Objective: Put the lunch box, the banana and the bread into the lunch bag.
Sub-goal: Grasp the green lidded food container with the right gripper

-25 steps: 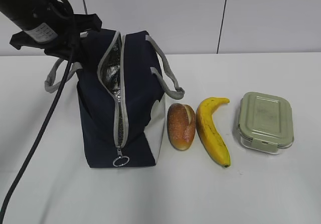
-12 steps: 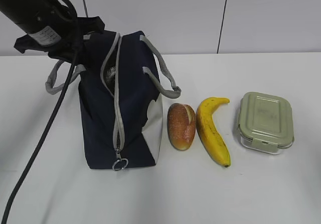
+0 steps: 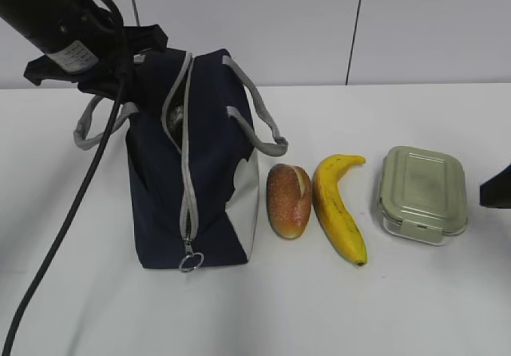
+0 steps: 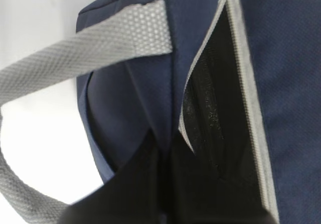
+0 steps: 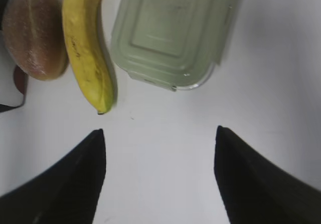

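So the lunch bag (image 3: 194, 182) sits on the desk (image 3: 415, 308), with bread (image 3: 288, 199), banana (image 3: 339, 207) and lunch box (image 3: 422, 193) lined up at its 3 o'clock. Left end effector (image 4: 165, 194) is clamped on the bag's edge up at 11 o'clock, and the right end effector (image 5: 158, 179) hangs wide open and empty at 3 o'clock of the lunch box.

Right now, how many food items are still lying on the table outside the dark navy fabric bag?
3: the oval golden-brown bread roll beside the bag, the curved yellow banana to its right, and the glass lunch box with sage-green lid farthest right. The bag's inside is mostly hidden.
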You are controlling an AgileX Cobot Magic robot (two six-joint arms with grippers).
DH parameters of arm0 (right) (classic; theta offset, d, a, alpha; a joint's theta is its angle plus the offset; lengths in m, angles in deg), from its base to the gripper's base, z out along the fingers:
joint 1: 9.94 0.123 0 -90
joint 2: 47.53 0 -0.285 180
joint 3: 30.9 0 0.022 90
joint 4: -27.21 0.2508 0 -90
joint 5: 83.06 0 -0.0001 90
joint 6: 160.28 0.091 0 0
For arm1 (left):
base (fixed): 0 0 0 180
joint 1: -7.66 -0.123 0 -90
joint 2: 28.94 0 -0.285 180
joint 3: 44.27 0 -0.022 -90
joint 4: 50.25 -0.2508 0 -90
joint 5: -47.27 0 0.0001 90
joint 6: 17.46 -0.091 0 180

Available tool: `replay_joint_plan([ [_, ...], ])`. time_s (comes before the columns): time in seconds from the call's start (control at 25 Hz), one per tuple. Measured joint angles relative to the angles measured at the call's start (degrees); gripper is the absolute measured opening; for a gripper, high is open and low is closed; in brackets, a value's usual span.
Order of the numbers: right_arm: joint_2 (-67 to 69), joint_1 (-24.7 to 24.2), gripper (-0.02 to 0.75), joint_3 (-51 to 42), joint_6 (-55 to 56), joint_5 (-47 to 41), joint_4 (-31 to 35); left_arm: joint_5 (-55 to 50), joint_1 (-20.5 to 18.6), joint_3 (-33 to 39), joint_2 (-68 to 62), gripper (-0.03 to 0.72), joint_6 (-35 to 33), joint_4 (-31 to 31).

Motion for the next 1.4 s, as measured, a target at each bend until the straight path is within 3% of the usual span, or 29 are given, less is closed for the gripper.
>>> replay_joint_plan([
  [0.36,17.0,-9.5,0.516,6.1,-15.6,-4.7,17.0,0.0,0.0,0.0,0.0,0.001,0.0,0.1],
  [0.52,23.0,-12.3,0.516,9.6,-16.7,-6.2,16.9,0.0,0.0,0.0,0.0,0.001,0.0,0.1],
  [1.24,29.9,-12.5,0.519,12.8,-17.5,-6.5,17.7,0.0,0.0,0.0,0.0,0.001,0.0,0.1],
  [1.4,34.8,-12.6,0.588,15.5,-18.7,-9.3,19.3,0.0,0.0,0.0,0.0,0.001,0.0,0.1],
])
